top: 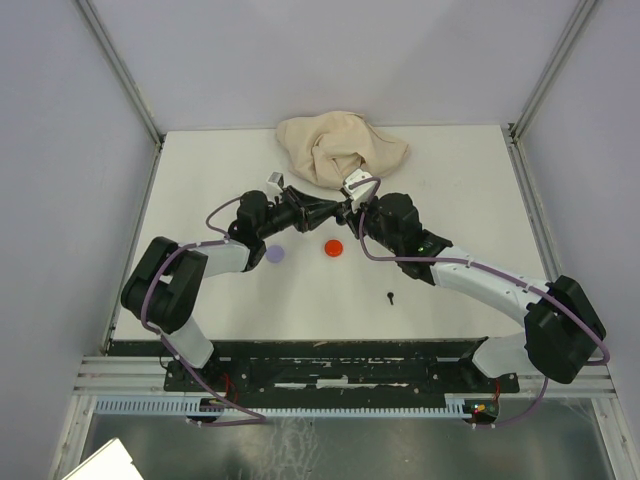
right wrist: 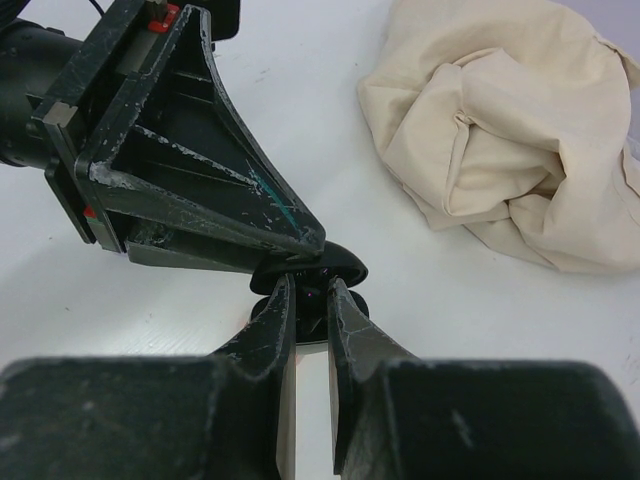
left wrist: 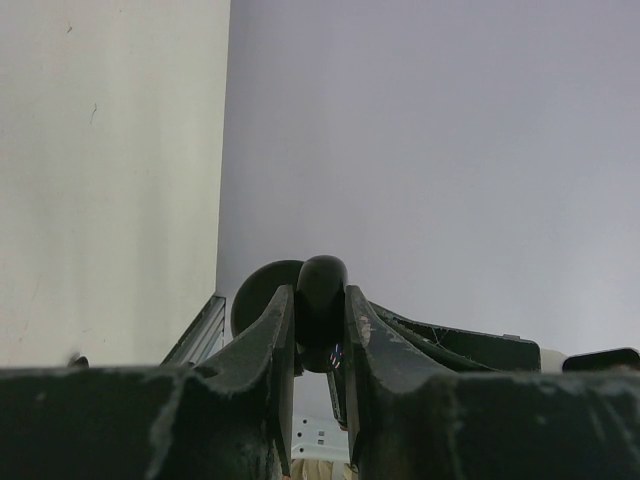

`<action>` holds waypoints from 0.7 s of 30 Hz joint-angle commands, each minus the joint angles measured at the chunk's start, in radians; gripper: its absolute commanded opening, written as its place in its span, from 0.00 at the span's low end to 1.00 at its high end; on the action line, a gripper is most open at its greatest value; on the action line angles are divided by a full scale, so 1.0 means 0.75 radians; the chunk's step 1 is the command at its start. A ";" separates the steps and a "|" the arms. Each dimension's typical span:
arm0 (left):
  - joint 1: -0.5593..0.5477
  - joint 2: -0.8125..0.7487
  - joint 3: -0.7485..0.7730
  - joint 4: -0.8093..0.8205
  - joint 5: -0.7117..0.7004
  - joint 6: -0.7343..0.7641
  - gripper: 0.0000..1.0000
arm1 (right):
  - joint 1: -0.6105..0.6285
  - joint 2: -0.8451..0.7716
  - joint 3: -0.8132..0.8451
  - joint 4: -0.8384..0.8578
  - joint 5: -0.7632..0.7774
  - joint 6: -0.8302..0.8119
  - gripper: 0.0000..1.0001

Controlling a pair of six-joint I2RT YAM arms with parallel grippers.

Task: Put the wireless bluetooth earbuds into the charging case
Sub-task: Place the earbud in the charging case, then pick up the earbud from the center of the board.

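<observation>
Grip: both end effectors meet at the black charging case (right wrist: 340,266), held above the bench (top: 450,180); black earbud (top: 391,296) lies loose.

Left end effector (left wrist: 320,305) is clenched on the case's rounded body. Right end effector (right wrist: 308,300), fingers nearly together, holds an earbud in the mouth of the open case, as I read it. The other earbud lies on the bench toward the arm bases, on the right arm's side, well apart from both. Stem axis too small to read. Right arm is nearer and likely the one to fetch it.
</observation>
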 commanded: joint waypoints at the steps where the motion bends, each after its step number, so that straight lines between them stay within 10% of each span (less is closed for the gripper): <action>1: -0.001 -0.042 0.062 0.055 0.007 0.034 0.03 | 0.010 0.010 0.034 -0.044 -0.023 0.013 0.11; 11: -0.001 -0.016 0.071 0.046 -0.009 0.066 0.03 | 0.009 -0.112 0.070 -0.094 -0.058 0.174 0.56; 21: 0.019 -0.005 0.028 0.058 -0.003 0.162 0.03 | -0.069 -0.237 0.341 -0.736 0.439 0.423 0.65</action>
